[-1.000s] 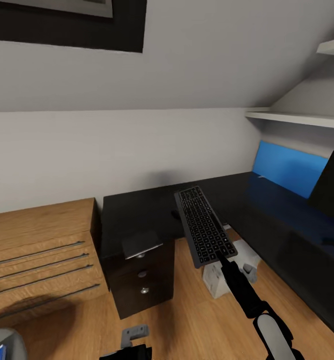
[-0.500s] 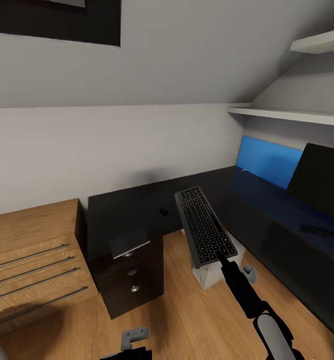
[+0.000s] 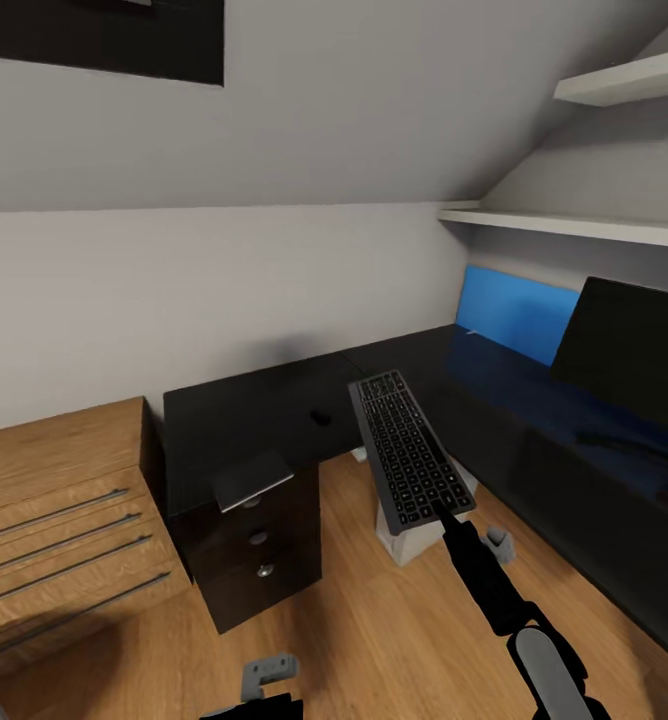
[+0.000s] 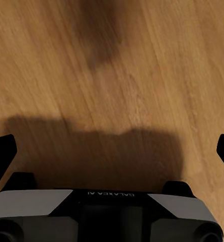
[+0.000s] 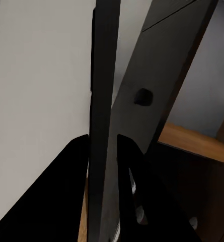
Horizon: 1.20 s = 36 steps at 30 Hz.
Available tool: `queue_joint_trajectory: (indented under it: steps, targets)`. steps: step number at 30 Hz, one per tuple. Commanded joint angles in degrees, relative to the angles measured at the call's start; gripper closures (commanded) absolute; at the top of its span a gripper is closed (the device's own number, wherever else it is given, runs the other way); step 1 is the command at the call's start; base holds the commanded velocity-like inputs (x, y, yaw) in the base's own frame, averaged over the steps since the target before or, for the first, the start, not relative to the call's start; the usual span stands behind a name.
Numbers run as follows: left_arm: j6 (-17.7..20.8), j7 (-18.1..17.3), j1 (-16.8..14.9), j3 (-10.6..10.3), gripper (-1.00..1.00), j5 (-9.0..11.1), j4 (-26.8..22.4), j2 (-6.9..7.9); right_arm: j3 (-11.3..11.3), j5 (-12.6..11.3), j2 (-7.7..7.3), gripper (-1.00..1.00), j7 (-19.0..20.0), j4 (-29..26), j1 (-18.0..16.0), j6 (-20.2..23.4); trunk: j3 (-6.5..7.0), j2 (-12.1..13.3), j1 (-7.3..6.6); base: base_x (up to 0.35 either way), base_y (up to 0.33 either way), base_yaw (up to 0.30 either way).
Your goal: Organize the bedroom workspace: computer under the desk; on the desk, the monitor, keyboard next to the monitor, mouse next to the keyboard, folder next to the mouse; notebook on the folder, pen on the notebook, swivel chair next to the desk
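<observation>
— Right hand (image 3: 442, 512) clamps the keyboard (image 3: 409, 463) by its near end, held above the floor (image 3: 374, 620); left hand (image 4: 112, 151) gapes open.

— Changes? Camera has swung right: monitor (image 3: 629, 350) shows more. Worktop (image 3: 514, 420) edge near; mouse (image 3: 320, 418) sits behind.

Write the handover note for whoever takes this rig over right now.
Right gripper: shut on the keyboard, held up in the air.
Left gripper: open, empty, above the wood floor.
Monitor already on the desk; computer on the floor at the desk's edge; mouse on the black cabinet desk.
Left: set the keyboard beside the monitor, then mouse, folder, notebook, pen, chair.
</observation>
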Motion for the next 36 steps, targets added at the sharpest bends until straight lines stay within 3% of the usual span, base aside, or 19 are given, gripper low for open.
queue_joint_trajectory:
  steps: [1, 7, 14, 25, 28, 36]
  targets:
    - [0.1, 0.6, 0.0, -0.1, -1.0, 0.6, -0.1, 0.0, 0.0, -0.6, 0.0, 1.0, 0.4, 0.0, 0.0, 0.1, -0.06, 0.0, 0.0, -0.006, 0.006, -0.005]
    - [0.1, 0.7, 0.0, -0.2, -1.0, 0.6, -0.1, 0.01, 0.0, -0.6, 0.1, 1.0, 4.3, 0.2, 0.0, -0.3, -0.07, 0.0, 0.0, -0.001, 0.002, -0.001]
    - [0.1, 0.8, 0.0, -0.2, -1.0, 0.6, -0.1, -0.02, -0.1, -6.2, 0.1, 1.0, 4.3, 0.6, 0.0, -0.8, -0.07, 0.0, 0.0, 0.0, 0.0, 0.0]
    - [0.1, 0.9, 0.0, -0.3, -1.0, 0.6, -0.1, -0.09, 0.0, -6.7, 0.1, 1.0, 4.3, 3.3, 0.0, -4.6, -0.07, 0.0, 0.0, 0.0, 0.0, -0.139]
    - [0.0, 0.9, 0.0, -0.3, -1.0, 0.6, -0.1, -0.11, -1.1, -6.7, 0.1, 1.0, 4.3, 5.4, 0.0, -8.6, -0.07, 0.0, 0.0, 0.0, 0.0, -0.261]
    - [0.0, 0.9, 0.0, -0.3, -1.0, 0.6, -0.1, -0.11, -1.3, -6.8, 0.1, 1.0, 4.3, 5.8, 0.0, -9.1, -0.07, 0.0, 0.0, 0.0, 0.0, -0.266]
